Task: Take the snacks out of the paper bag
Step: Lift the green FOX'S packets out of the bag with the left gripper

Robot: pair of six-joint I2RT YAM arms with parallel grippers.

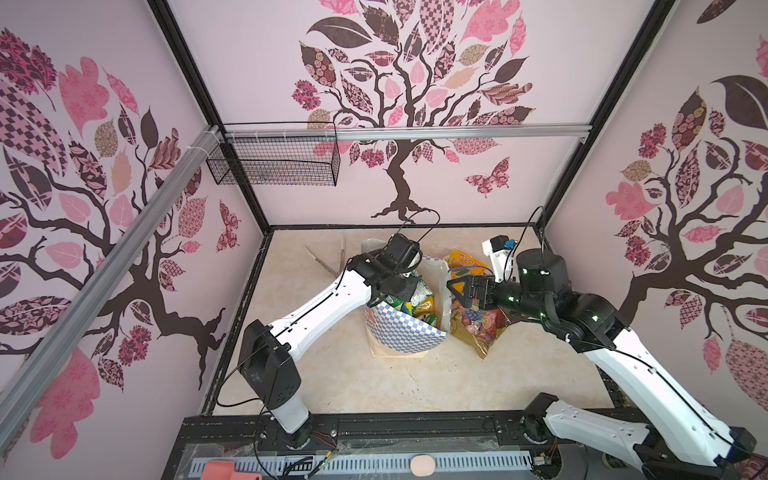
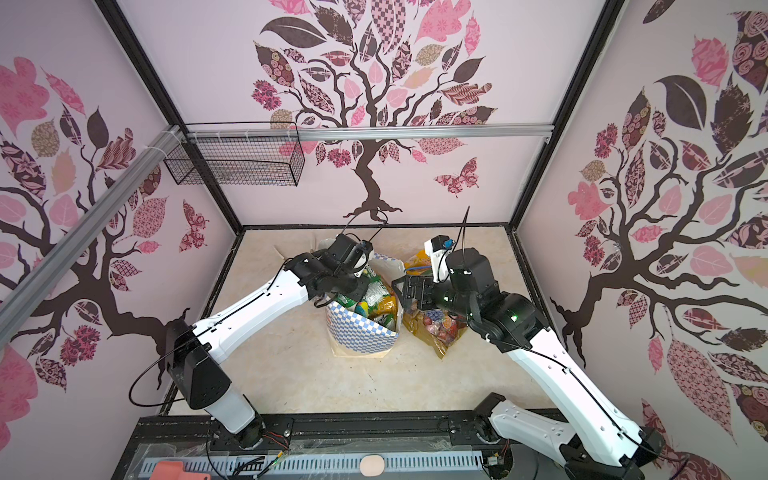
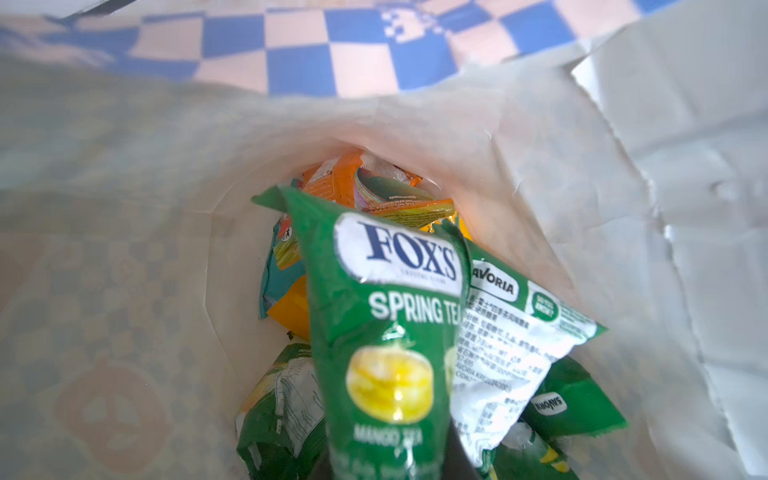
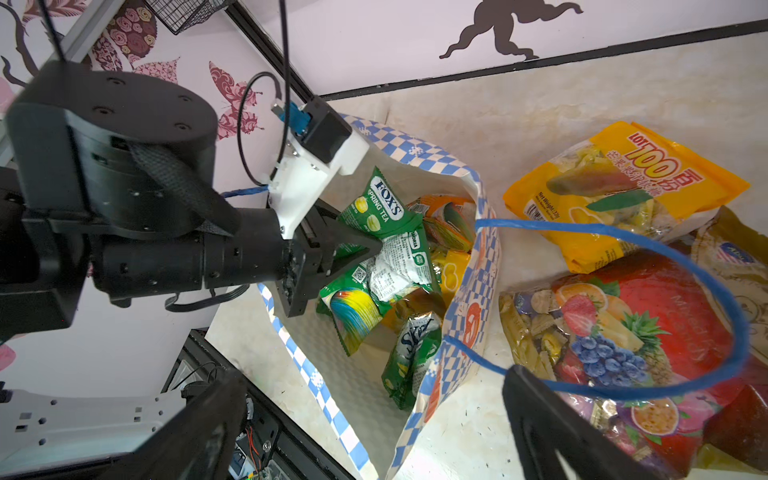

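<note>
Table (image 1: 374,386): marbled beige top.
Paper bag (image 1: 403,336): blue-and-white check, white inside, upright at table centre, mouth open.
Left gripper (image 4: 368,247): down in the bag mouth, fingers clamped on the Fox's Spring Tea packet (image 3: 386,316), green, uppermost in the bag.
Other snacks (image 4: 411,353): green, orange and teal packets loose inside the bag.
Right gripper (image 1: 456,293): jaws wide apart, empty, just beside the bag's right rim; blue cord handle (image 4: 623,232) loops by one finger.
Gold-red fruit packet (image 1: 478,328): flat on the table right of the bag.
Lot 100 packet (image 4: 623,187): yellow-orange, behind it.
Wire basket (image 1: 274,162): black, on the far rail.
</note>
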